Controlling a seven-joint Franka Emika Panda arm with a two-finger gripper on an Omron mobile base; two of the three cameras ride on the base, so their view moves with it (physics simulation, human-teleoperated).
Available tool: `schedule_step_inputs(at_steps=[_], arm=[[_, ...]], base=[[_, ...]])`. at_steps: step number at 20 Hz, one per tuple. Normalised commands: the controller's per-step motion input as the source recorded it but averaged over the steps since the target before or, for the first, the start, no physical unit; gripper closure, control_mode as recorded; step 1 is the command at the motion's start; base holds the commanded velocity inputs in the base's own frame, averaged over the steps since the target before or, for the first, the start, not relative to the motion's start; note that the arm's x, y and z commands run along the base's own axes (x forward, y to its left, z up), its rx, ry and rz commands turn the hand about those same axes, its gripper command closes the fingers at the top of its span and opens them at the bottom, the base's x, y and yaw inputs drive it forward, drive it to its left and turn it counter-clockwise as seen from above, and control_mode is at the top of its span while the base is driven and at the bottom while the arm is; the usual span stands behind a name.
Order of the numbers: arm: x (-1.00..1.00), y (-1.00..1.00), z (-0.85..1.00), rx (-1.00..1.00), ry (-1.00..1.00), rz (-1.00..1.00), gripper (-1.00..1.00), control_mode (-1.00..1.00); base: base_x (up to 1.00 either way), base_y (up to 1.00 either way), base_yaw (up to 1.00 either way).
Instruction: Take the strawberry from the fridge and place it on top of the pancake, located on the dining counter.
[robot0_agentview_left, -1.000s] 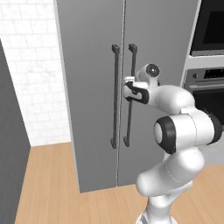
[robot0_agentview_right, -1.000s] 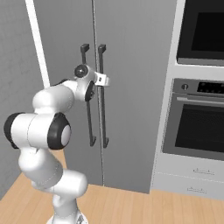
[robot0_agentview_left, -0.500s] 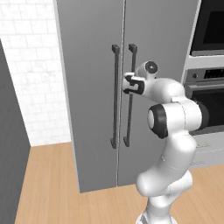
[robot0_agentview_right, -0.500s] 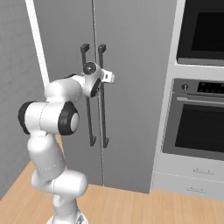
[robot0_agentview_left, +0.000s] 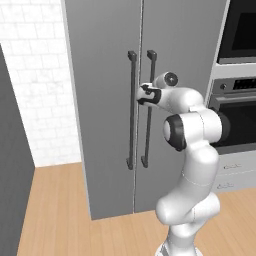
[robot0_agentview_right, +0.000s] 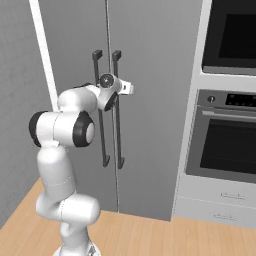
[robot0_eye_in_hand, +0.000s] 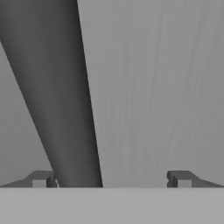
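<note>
Fingers (robot0_eye_in_hand: 40, 178) spread wide and holding nothing, a dark fridge handle (robot0_eye_in_hand: 61, 100) between them, nearer one tip — the fridge (robot0_agentview_left: 105, 75) is shut, so strawberry and pancake steps all remain

**Handle between open jaws**

A dark bar handle (robot0_eye_in_hand: 57, 96) runs from the top edge down between the fingertips (robot0_eye_in_hand: 41, 178), close beside the left one. Behind it lies the grey fridge door (robot0_eye_in_hand: 153, 87). The gripper (robot0_eye_in_hand: 111, 179) stands wide apart.
</note>
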Motion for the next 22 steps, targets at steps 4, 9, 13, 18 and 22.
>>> schedule_step_inputs(at_steps=[4, 9, 13, 18, 22], arm=[[0.75, 0.03, -0.12, 0.00, 0.00, 0.00, -1.00, -1.00], [0.48, 0.01, -0.10, 0.00, 0.01, 0.00, 1.00, -1.00], [0.03, 0.04, 0.00, 0.00, 0.01, -0.02, 1.00, -1.00], [-0.75, -0.42, 0.00, 0.01, -0.10, 0.03, 1.00, -1.00], [-1.00, -0.74, 0.07, 0.03, -0.11, 0.07, 1.00, -1.00]], base=[[0.00, 0.00, 0.00], [0.00, 0.00, 0.00], [0.00, 0.00, 0.00], [0.00, 0.00, 0.00], [0.00, 0.00, 0.00]])
